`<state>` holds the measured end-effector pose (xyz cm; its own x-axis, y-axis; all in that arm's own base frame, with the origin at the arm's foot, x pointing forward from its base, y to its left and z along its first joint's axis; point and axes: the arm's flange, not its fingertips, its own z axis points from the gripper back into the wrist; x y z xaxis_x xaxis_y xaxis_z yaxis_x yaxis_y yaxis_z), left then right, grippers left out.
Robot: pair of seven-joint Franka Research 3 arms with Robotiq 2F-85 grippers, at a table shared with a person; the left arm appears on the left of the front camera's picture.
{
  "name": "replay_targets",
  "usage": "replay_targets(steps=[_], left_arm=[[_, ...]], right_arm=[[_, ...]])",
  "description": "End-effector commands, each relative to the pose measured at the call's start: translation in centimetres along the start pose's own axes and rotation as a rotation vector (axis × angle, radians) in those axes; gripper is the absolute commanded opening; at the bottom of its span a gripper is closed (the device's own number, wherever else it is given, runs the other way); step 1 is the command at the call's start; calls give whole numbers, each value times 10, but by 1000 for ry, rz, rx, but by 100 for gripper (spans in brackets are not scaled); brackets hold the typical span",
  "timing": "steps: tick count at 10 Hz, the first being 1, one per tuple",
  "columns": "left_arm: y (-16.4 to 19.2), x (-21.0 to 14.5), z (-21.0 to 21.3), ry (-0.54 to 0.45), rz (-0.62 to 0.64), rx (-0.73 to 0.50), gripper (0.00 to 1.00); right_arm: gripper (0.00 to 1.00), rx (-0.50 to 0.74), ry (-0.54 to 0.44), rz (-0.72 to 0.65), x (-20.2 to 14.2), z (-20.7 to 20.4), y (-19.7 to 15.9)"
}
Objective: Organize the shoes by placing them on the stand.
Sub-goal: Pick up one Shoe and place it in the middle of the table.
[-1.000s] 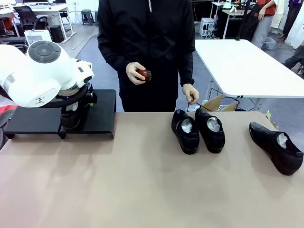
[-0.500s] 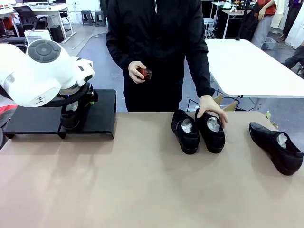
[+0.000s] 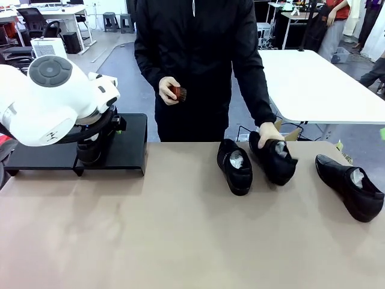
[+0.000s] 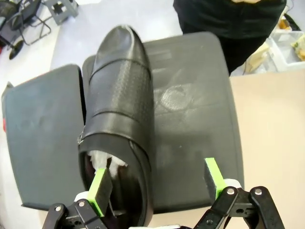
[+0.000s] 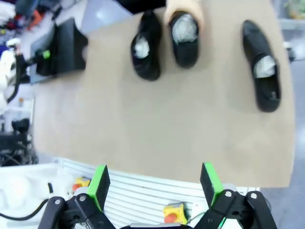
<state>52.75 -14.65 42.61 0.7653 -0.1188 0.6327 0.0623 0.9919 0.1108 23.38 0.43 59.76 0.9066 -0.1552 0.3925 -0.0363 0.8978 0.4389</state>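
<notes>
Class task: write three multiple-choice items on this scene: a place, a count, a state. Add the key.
1. Where is the shoe under the left gripper? A on the stand; B on the floor; C on a chair.
2. How many shoes are off the stand? A one; B three; C five.
3. The left gripper's jaws are: A open; B shut on a shoe; C shut on the stand.
Key: 1A, it rests on the black platform. 2B: middle shoe, hand-held shoe, right shoe. 3A, green pads stand apart.
</notes>
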Motion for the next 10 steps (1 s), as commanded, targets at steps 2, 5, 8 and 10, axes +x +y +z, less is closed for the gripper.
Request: replay_targets(steps=[2, 5, 8, 10], left_arm=[[13, 5, 12, 36, 8, 27, 100], [5, -1, -2, 10, 6, 6, 100], [5, -1, -2, 10, 6, 6, 100], [5, -1, -2, 10, 6, 6, 100]], right_arm=[[100, 51, 93, -25, 21, -16, -28], [100, -97, 11, -241, 53, 19, -104], [100, -159, 45, -247, 69, 29, -133], [100, -145, 7, -299, 60, 32, -144]])
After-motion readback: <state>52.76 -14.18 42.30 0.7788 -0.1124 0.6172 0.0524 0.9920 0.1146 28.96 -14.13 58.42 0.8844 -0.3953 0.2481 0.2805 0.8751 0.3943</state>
